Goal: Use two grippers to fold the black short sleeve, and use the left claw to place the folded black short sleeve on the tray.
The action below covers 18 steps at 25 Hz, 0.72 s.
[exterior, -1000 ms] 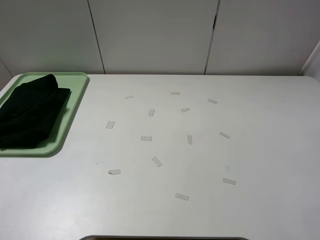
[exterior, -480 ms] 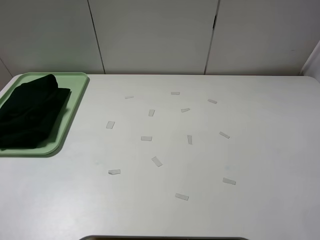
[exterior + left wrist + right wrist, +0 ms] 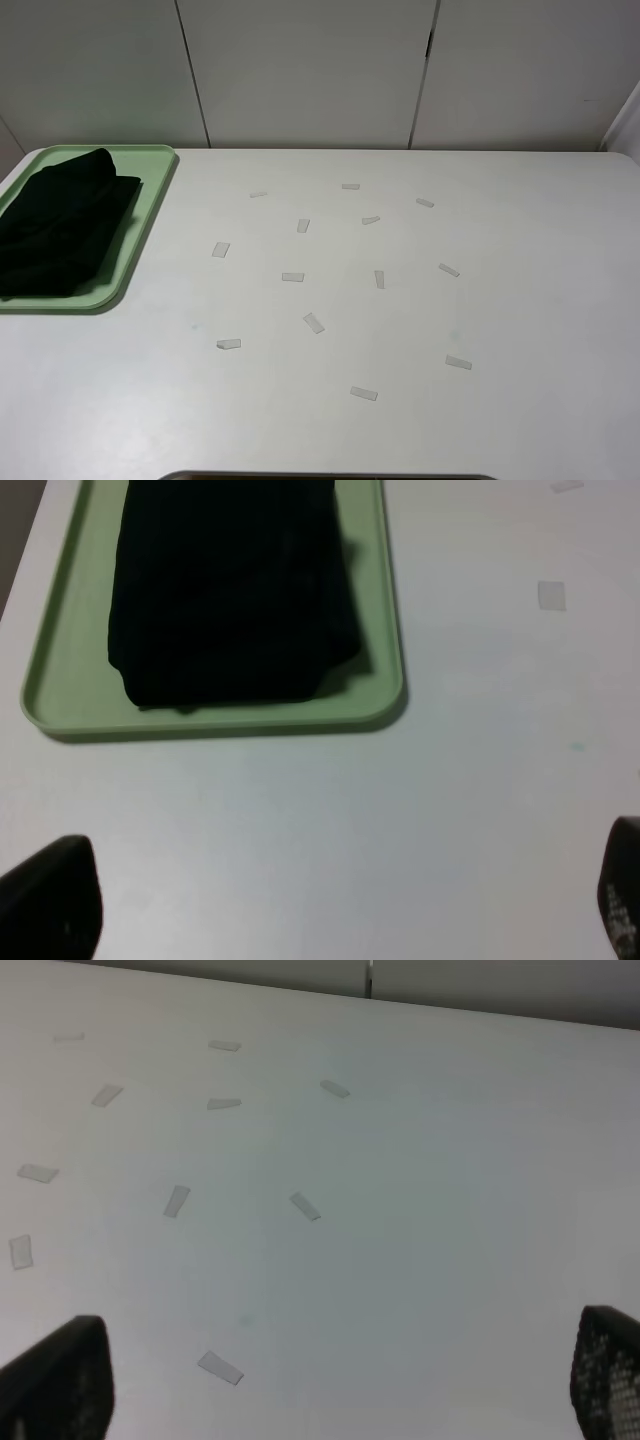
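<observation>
Shirt on the tray, both claws clear

Fabric first: the black short sleeve (image 3: 60, 230) lies folded into a thick, roughly rectangular bundle inside the tray (image 3: 150, 205), at the far left of the table (image 3: 520, 300) as the high camera sees it. The cloth is matte and soft, with rounded fold edges and one slightly uneven corner; it appears to lie within the rim all round, though its far end is cropped in the wrist view. The tray is pale mint-green plastic, flat, with rounded corners and a low raised lip, and its long axis runs away from the robot, the bundle's long axis with it.

From the left claw (image 3: 320, 910) the bundle (image 3: 230, 590) lies straight ahead and apart, with a strip of bare white tabletop between the tray's near rim (image 3: 220, 718) and the fingertips (image 3: 55, 900). The fingers are spread wide and hold nothing. The right gripper (image 3: 330, 1380) is likewise spread and empty, looking over the middle of the table, where small pale tape strips (image 3: 220, 1367) are scattered; it is well apart from the tray, so the left arm is much the nearer one.

Neither arm shows in the high view. Judging by how things lie, folding and placing look done.
</observation>
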### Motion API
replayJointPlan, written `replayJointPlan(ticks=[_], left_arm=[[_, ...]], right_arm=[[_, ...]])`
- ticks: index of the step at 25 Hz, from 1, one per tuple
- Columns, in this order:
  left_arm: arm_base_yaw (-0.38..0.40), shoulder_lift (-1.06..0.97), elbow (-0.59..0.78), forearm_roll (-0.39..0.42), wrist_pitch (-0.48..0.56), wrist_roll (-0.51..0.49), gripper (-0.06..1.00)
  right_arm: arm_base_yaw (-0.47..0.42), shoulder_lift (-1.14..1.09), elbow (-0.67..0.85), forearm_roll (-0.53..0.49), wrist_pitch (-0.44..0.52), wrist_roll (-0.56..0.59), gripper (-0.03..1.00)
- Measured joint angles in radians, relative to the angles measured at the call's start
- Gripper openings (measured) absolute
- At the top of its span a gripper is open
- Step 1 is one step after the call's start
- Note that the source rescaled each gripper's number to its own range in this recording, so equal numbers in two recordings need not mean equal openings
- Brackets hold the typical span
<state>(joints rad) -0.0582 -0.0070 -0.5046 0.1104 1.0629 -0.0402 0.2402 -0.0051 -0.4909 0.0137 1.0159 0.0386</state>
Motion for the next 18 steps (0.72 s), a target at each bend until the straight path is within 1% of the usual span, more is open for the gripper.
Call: replayJointPlan(ticks=[18], left_arm=[[0.000, 0.000, 0.000, 0.000, 0.000, 0.001, 1.00]], right_arm=[[0.000, 0.000, 0.000, 0.000, 0.000, 0.000, 1.00]])
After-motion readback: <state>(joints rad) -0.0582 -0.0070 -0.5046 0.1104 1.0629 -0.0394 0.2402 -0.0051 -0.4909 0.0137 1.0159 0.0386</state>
